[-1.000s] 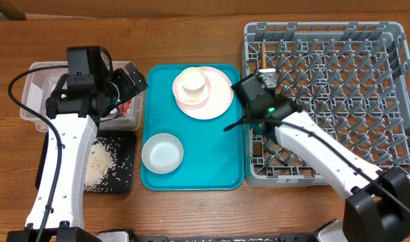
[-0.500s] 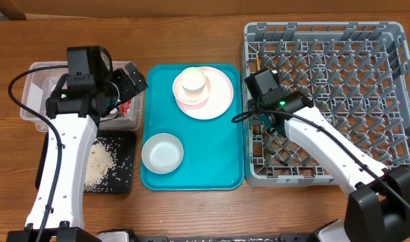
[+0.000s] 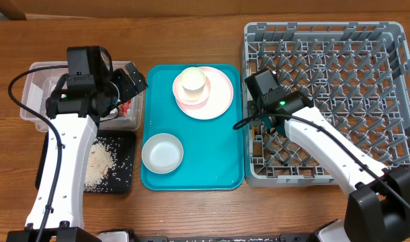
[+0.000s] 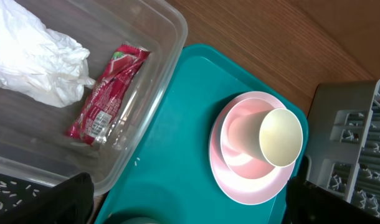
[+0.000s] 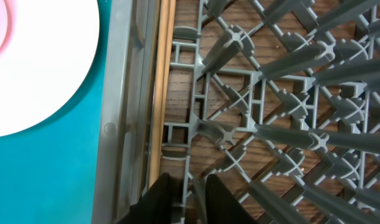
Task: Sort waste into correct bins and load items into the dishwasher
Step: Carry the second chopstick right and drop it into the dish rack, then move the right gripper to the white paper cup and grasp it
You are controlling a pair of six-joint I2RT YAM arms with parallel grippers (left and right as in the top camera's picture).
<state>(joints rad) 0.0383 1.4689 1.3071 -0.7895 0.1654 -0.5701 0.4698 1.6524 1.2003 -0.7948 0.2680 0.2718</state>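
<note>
The crumpled white tissue and the red wrapper are seen lying side by side inside the clear tub, the wrapper nearer the tub's rim. In the left wrist view both lie up and to the left of the left gripper, well clear of its fingers, which are spread wide and hold nothing. The rice scraps are scattered on the black tray, which is set just beside the tub on the side toward the arm's base. On the teal tray next to the tub, the pink plate is found at the far end, with the white cup standing upright in a small bowl on it. The larger white bowl is placed alone toward the tray's near end, and none of these dishes is touched by either gripper. The right gripper is held low inside the grey dish rack, at the wall next to the teal tray. Its fingers are parted only narrowly, and only the rack's lattice is seen in the gap. A wooden chopstick is laid along the inside of that wall, its end reaching the finger nearer the wall; whether it is touched cannot be told. Everything is set on a brown wooden table.
</note>
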